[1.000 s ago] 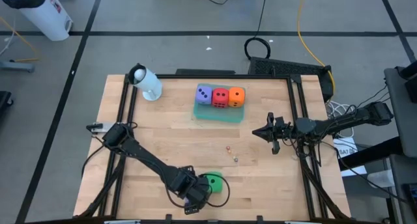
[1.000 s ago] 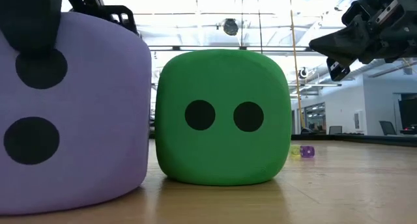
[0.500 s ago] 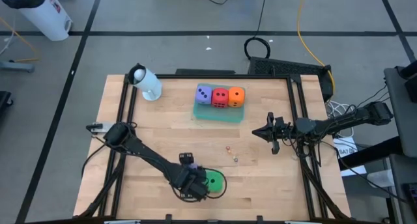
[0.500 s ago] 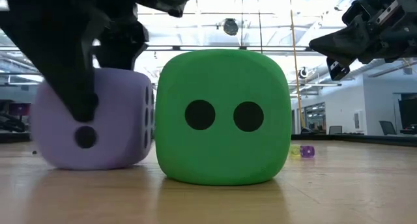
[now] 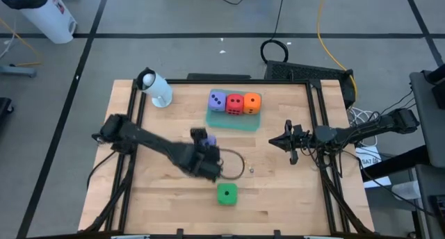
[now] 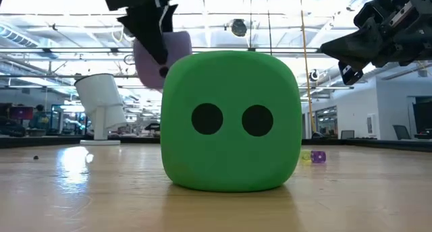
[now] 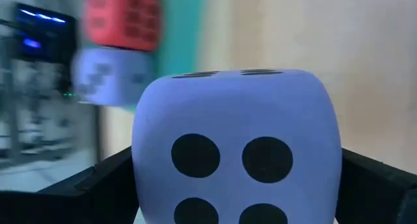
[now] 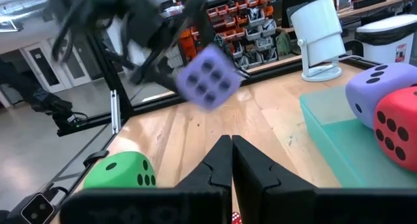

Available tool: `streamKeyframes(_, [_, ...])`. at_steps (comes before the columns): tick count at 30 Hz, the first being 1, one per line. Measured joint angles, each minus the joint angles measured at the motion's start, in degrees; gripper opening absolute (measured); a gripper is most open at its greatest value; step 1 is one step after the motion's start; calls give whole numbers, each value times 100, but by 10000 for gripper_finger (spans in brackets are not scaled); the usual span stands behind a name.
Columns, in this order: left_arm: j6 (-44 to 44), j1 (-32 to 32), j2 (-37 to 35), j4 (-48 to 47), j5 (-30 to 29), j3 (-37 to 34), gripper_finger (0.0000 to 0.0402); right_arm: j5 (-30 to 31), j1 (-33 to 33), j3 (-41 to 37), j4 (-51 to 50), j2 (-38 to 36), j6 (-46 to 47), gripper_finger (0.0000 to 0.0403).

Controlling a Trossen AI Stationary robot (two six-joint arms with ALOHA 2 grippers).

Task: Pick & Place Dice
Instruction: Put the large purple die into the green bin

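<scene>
My left gripper (image 5: 207, 151) is above the middle of the table, holding a purple die (image 7: 238, 146) with dark pips, which also shows in the air in the low view (image 6: 164, 56) and the right wrist view (image 8: 208, 77). A green die (image 5: 226, 194) rests flat on the wood near the front edge. A teal tray (image 5: 233, 121) at the far middle holds a purple die (image 5: 218, 101), a red die (image 5: 236, 104) and an orange die (image 5: 252, 103) in a row. My right gripper (image 5: 286, 142) hangs shut at the table's right, holding nothing. My left gripper pinches the purple die between its two fingers (image 7: 107, 185), one on each of two opposite faces (image 7: 142, 178). The fingers slant down from the table's left. The die is lifted clear of the table, well above the green die's top.
A white cylinder-shaped device (image 5: 156, 89) stands at the far left corner. Tiny dice (image 5: 251, 169) lie on the wood right of centre. A loose cable loop (image 5: 236, 166) hangs by the left gripper. Black frame rails (image 5: 320, 128) run along the table's sides.
My left gripper has risen from beside the green die at the near edge and gone toward the far edge, turning as it went. The purple die, on the table a second ago, is now lifted clear. The green die has stayed put.
</scene>
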Motion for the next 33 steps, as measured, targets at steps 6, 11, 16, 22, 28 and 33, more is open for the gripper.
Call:
streamKeyframes(6, [1778, 1073, -497, 674, -136, 3, 397, 3, 0, 0, -25, 0, -85, 0])
streamKeyframes(11, [3306, 2125, -429, 1676, 858, 9, 397, 6, 0, 0, -187, 40, -232, 0])
streamKeyframes(16, [4087, 2797, -211, 1975, 1660, 9, 397, 11, 0, 0, -193, 147, -344, 0])
streamKeyframes(22, [4602, 3234, -23, 1993, 2101, 11, 397, 27, 0, -2, -134, 210, -348, 0])
streamKeyframes(28, [4648, 3350, 176, 2140, 2384, 13, 397, 89, 0, -2, -118, 212, -540, 0])
streamKeyframes(33, [4756, 3319, 450, 2130, 2380, 48, 397, 335, -2, 0, 18, 236, -621, 0])
